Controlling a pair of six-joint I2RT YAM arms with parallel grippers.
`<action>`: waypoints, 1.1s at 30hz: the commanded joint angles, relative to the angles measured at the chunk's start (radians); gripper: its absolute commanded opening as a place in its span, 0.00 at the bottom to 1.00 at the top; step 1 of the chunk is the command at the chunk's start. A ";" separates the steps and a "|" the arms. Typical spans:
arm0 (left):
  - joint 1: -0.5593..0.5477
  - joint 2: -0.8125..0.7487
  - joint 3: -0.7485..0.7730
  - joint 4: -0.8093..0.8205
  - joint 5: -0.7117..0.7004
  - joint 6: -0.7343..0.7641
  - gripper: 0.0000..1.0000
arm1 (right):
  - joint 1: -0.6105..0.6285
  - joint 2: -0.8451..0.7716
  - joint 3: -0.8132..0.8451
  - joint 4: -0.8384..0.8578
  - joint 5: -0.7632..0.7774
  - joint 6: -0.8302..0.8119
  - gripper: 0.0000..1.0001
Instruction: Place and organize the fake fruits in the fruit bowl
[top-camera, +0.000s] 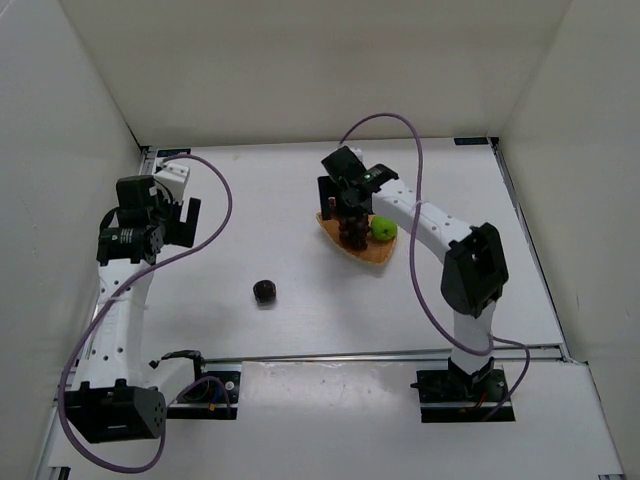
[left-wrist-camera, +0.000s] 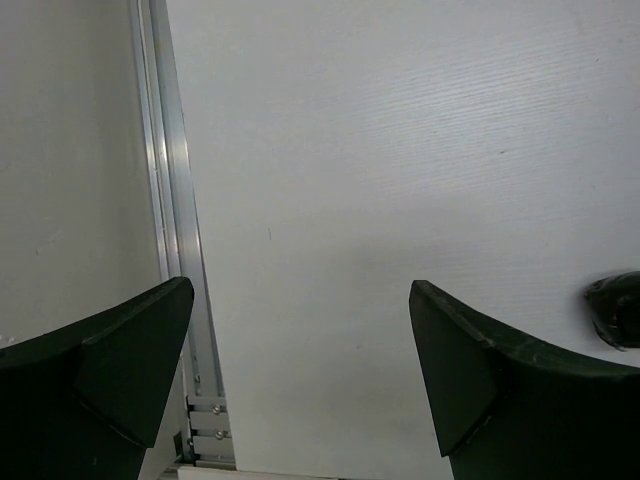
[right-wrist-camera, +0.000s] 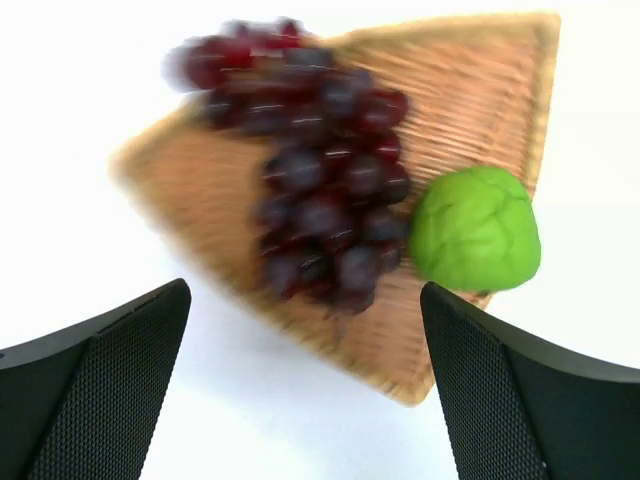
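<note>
the dark round fruit (top-camera: 265, 291) is lying on the table between the arms, outside the fruit bowl (right-wrist-camera: 480, 90). it is sitting to the right of the left gripper (left-wrist-camera: 300, 300), which is gaping wide and empty. the right gripper (right-wrist-camera: 305, 290), also wide and empty, is hovering over the bowl's grape bunch (right-wrist-camera: 320, 180) and green fruit (right-wrist-camera: 475, 230).

The top view looks down from high at the near side over the whole tabletop (top-camera: 250, 200). The left wrist view faces bare tabletop close up beside a rail (left-wrist-camera: 175, 200), catching at its right edge the dark fruit (left-wrist-camera: 617, 308) seen mid-table from above. The right wrist view hangs close over the basket (right-wrist-camera: 470, 90), grapes (right-wrist-camera: 320, 190) and green fruit (right-wrist-camera: 476, 229).
</note>
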 joint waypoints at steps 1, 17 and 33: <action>-0.003 -0.005 0.075 -0.022 0.066 -0.043 1.00 | 0.130 -0.127 0.005 0.144 -0.060 -0.196 1.00; 0.092 0.138 0.115 -0.310 1.022 0.040 1.00 | 0.329 0.162 0.056 0.238 -0.554 -0.121 1.00; 0.101 0.109 -0.003 -0.220 0.941 -0.024 1.00 | 0.414 0.293 0.122 0.168 -0.476 -0.054 0.66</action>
